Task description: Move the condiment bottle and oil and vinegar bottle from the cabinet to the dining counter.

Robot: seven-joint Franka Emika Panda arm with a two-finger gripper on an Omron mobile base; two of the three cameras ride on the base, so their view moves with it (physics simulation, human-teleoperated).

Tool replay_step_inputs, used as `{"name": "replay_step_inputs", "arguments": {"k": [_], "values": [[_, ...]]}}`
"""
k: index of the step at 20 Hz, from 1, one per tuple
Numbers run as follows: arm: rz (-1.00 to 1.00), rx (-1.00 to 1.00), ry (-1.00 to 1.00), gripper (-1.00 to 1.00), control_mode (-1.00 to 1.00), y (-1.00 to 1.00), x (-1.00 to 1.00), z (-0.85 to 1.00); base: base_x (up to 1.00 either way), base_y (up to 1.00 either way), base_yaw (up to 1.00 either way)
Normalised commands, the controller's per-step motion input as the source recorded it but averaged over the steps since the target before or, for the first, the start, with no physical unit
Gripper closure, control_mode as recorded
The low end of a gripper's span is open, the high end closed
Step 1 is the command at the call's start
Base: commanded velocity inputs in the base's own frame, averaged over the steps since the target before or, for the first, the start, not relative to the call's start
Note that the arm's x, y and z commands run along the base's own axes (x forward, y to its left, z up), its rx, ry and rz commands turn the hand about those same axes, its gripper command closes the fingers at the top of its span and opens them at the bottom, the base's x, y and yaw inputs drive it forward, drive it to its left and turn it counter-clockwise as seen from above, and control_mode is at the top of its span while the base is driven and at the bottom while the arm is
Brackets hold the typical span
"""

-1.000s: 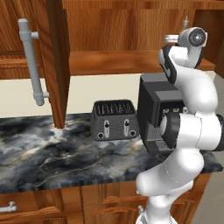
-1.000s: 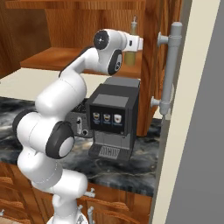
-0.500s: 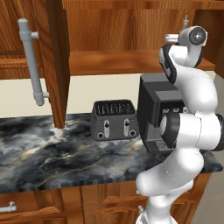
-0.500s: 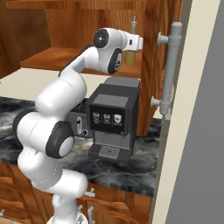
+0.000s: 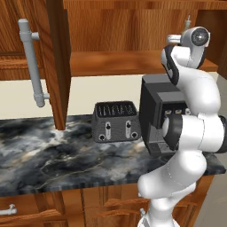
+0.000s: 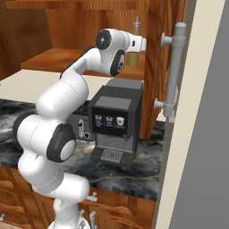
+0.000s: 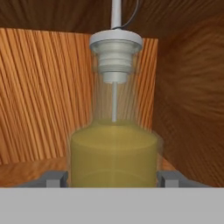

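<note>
Bottle: you had the oil and vinegar bottle standing upright on the shelf of the cabinet, toward the right side, about midway back, with wood panels behind it and at its 3 o'clock in the hand view.
Long axis: it ran straight from 6 to 12 o'clock in the hand view, wide yellow body low, clear neck above, grey spout at the top.
Gripper: your gripper sat level with the bottle's body, the fingers showing at 9 and 3 o'clock of it.
Finger state: the jaws stood apart, one tip just beside each flank of the body; you could not tell from the hand view whether they pressed the glass yet, so call it spread around the bottle, not a sure grip.
Key relation: the bottle lay dead centre between the tips, so closing straight in looked like all the grasp needed, with no sideways shift.
Arm: in the right base view your arm reached up over the coffee machine, with the bottle at its wrist end.
Other bottle: you could not place the condiment bottle.
Risk: a grip low on the tall, slim body might tip it.
</note>
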Motion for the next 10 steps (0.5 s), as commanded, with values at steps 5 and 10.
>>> {"name": "replay_step_inputs", "arguments": {"k": [5, 10], "values": [[0.00, 0.00, -0.06, 1.00, -1.00, 0.21, -0.21, -0.08, 0.00, 0.00, 0.00], [0.01, 0.00, -0.06, 1.00, -1.00, 0.49, -0.65, -0.02, 0.00, 0.00, 0.00]]}}
